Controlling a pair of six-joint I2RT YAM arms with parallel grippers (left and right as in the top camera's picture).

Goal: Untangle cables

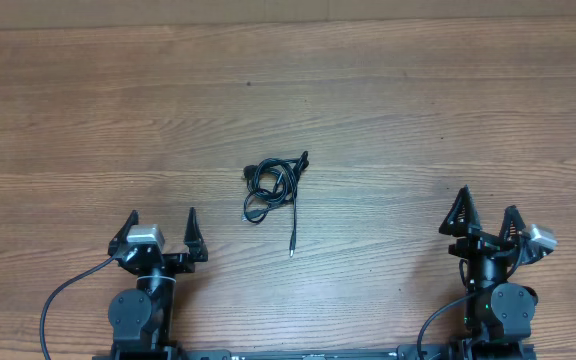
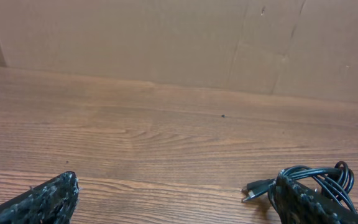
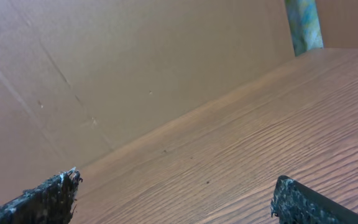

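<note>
The cables (image 1: 273,187) lie as a small black tangled coil in the middle of the wooden table, with one straight tail ending in a silver-tipped plug (image 1: 292,252) toward the near edge. My left gripper (image 1: 162,220) rests open near the front left, well short of the coil. In the left wrist view the cables (image 2: 328,177) show beside and behind my right-hand fingertip (image 2: 291,190), a small plug end (image 2: 257,188) pointing left. My right gripper (image 1: 486,210) stands open at the front right, far from the coil. The right wrist view shows only bare table between its fingertips (image 3: 58,190).
A brown cardboard wall (image 2: 166,37) rises along the table's far edge. A blue-green strip (image 3: 303,25) shows at the far corner in the right wrist view. Thick black wires (image 1: 63,300) run from both arm bases at the near edge.
</note>
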